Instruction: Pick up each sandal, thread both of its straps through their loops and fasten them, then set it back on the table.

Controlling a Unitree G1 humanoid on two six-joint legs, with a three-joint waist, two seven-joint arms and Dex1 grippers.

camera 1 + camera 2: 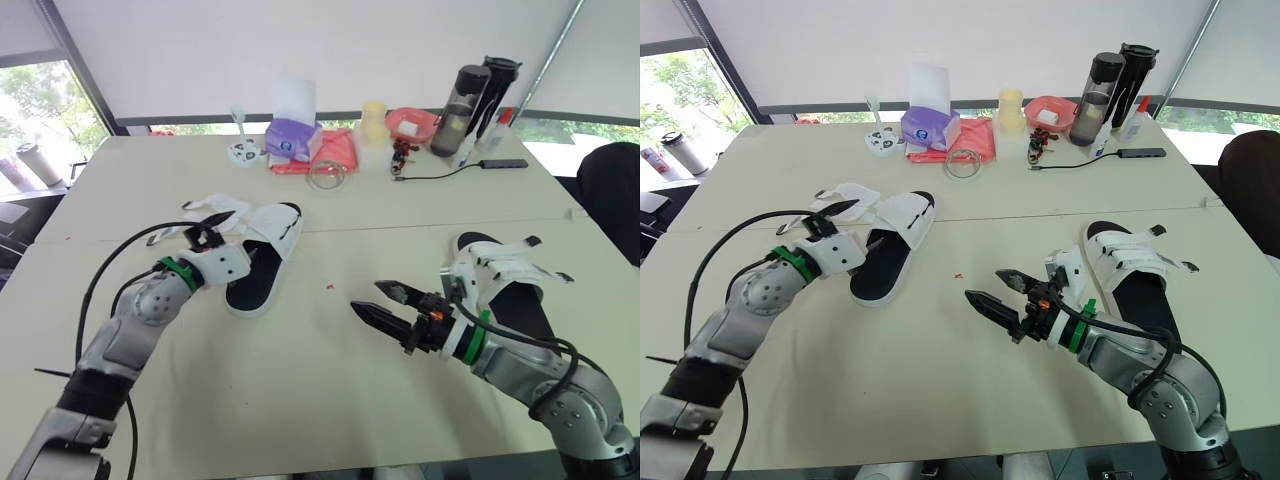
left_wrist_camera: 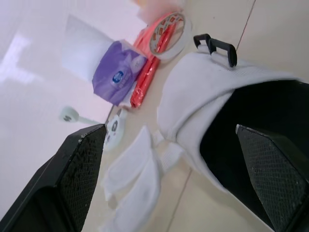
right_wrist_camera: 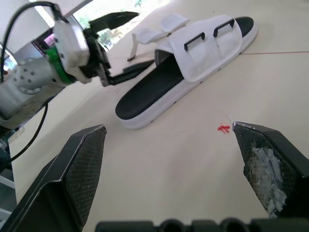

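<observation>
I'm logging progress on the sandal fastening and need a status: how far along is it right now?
Done, apparently: the right sandal lies on the table with both straps across its top, seemingly fastened. In hand: nothing is gripped; the open left gripper is at the left sandal, the open right gripper hovers over the table. Left: that sandal's loose straps lie beside it, its loops empty.

Left sandal (image 1: 265,255): nearer us than the tissue pack (image 1: 292,138); the left gripper (image 1: 208,224) covers part of its side and of its loose straps (image 1: 215,203).
Right sandal (image 1: 505,285): well right of the tissue pack; the right arm (image 1: 520,350) hides its near end from us.
Small clutter (image 1: 403,152): right of the tissue pack; too small for us to name.
Dark shape (image 1: 612,195): far right of the tissue pack; cut off by the edge, so we cannot tell what it is.
</observation>
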